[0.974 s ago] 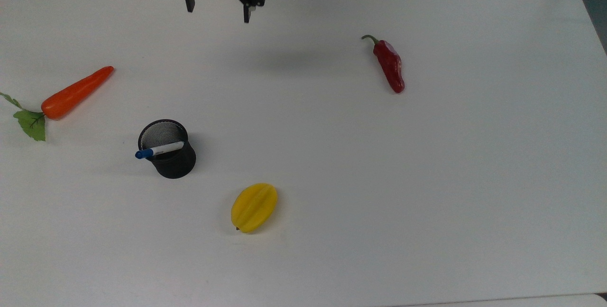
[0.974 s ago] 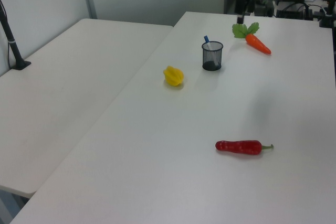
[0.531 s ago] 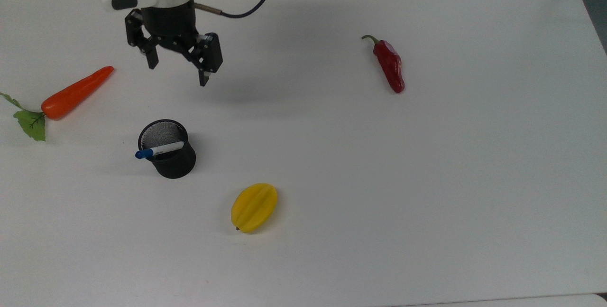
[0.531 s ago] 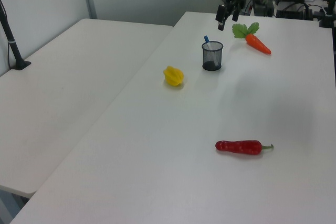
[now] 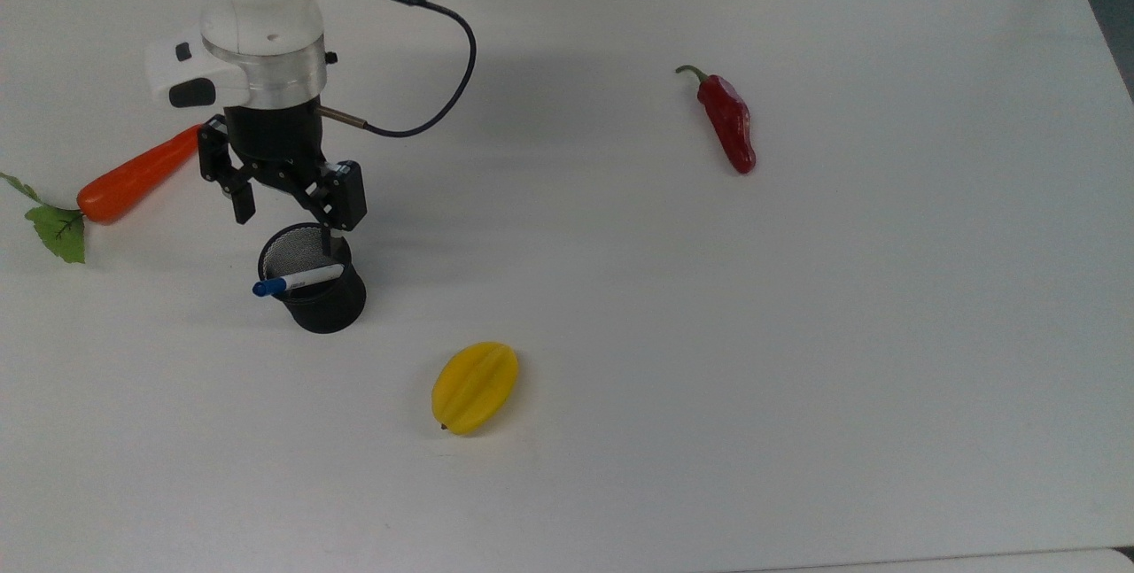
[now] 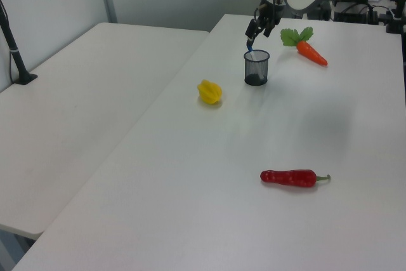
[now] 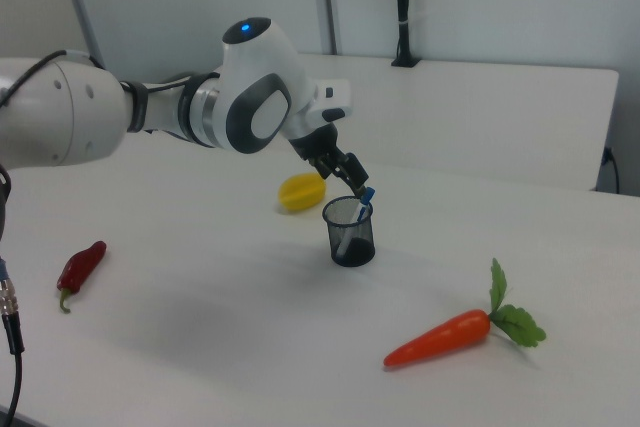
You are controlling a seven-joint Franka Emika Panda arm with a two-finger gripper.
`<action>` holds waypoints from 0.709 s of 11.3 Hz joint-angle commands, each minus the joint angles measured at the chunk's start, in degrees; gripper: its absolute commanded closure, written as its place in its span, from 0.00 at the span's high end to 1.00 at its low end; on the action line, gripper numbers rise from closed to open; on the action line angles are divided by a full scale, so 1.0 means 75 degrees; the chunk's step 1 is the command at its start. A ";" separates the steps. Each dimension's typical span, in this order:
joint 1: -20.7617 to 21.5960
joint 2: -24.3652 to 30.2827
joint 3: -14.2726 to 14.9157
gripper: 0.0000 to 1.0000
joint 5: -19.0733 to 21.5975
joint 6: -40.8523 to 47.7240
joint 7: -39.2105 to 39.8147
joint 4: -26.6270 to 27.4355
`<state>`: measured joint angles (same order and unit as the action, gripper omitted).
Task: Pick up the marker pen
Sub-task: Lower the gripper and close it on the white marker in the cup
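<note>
Black mesh cup point(image 5: 314, 290) on the tabletop point(image 5: 797, 334) holds the marker point(image 5: 297, 279), leaning with its blue cap over the rim. Just above the cup hangs the tool point(image 5: 285, 226), fingers spread, gripping nothing, beside a carrot point(image 5: 137, 174).
</note>
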<state>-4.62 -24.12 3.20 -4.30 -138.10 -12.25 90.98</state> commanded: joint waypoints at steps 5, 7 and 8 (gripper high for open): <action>-0.0135 -0.0675 0.0031 0.75 -0.0387 -0.1613 -0.0124 -0.0013; -0.0135 -0.0722 0.0043 0.61 -0.0458 -0.1800 -0.0124 -0.0013; -0.0135 -0.0734 0.0043 0.55 -0.0458 -0.1859 -0.0124 -0.0013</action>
<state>-5.80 -29.41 3.20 -6.39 -149.96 -12.28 90.93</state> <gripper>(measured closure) 0.326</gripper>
